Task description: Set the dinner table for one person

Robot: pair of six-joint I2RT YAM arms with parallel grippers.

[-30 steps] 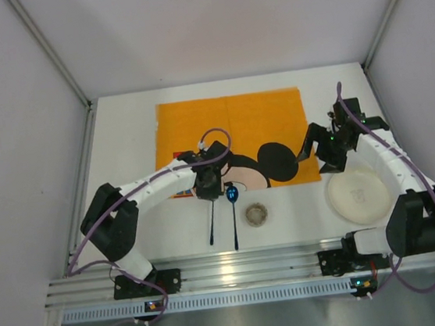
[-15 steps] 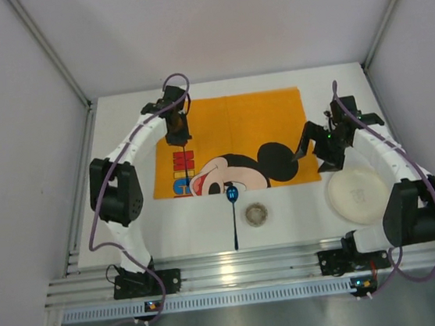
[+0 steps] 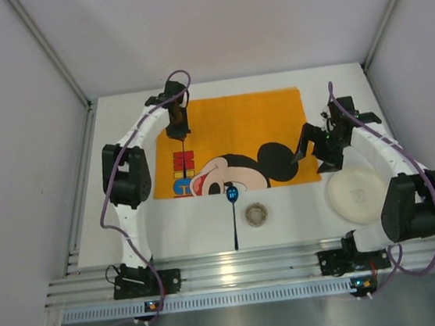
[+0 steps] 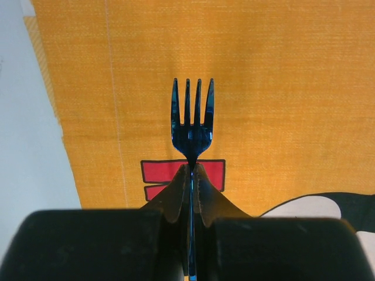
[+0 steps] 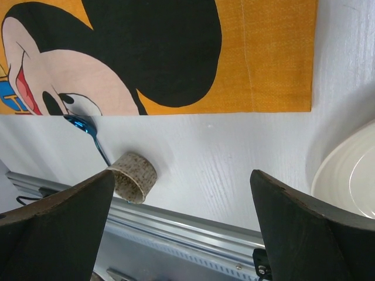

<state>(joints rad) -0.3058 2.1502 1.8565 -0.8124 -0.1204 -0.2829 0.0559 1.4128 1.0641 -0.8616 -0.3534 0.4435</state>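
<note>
Pinched tight, the left gripper [image 4: 191, 175] had a blue fork [image 4: 191, 126] by the neck, tines pointing away, over the left part of the orange placemat [image 3: 259, 115]. I couldn't tell whether the fork touched the cloth. As I judged it, the setting was barely begun. The placemat lay flat on the dinner table [image 3: 121, 142], but the plate [image 3: 357, 193] sat off to the right on bare tabletop. The spoon [image 3: 233, 208] lay with only the tip of its bowl at the mat's near edge, with a small speckled cup [image 3: 256, 214] just beside it. The left arm [image 3: 139, 132] reached far out, wrist bent down. The right gripper [image 5: 181, 222] hung wide open and empty (near the plate).
</note>
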